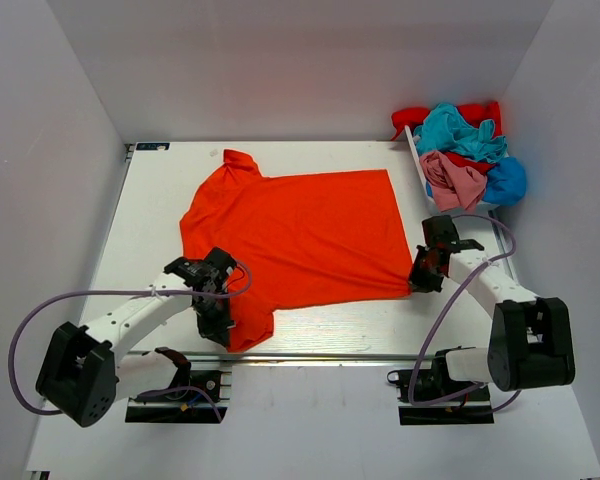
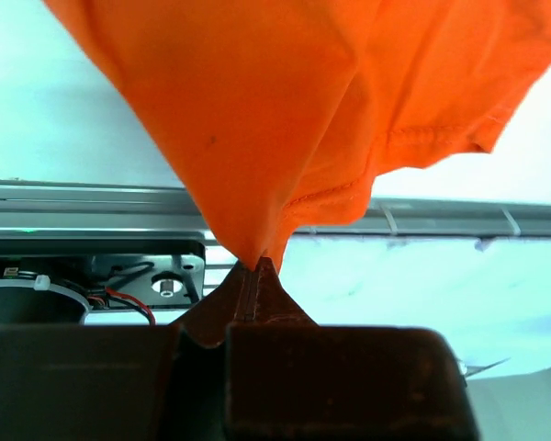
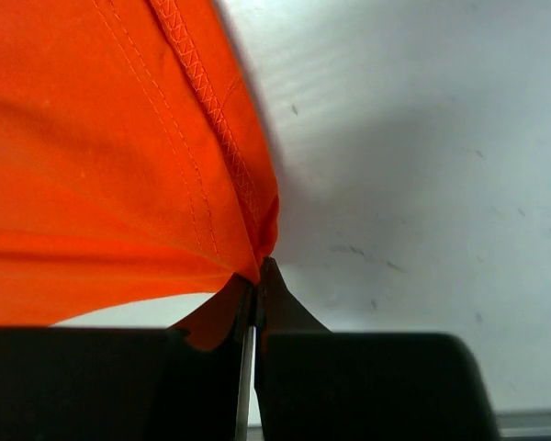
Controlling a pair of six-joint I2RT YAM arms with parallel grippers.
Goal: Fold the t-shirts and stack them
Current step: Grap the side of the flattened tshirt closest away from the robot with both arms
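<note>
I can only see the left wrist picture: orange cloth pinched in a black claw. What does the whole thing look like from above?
Observer: It is an orange-red t-shirt spread on a white table; the left gripper holds its near sleeve.
Operator: Is the other claw doing anything?
Observer: Yes, the right gripper is shut on the shirt's near hem corner.
Operator: Any other clothes around?
Observer: A crumpled pile of shirts, teal, pink, red and blue, lies at the table's far right corner.

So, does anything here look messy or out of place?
Only the crumpled heap of teal, pink, red and blue cloth shirts at the far right corner looks untidy. The bright orange-red t-shirt lies mostly spread flat.
</note>
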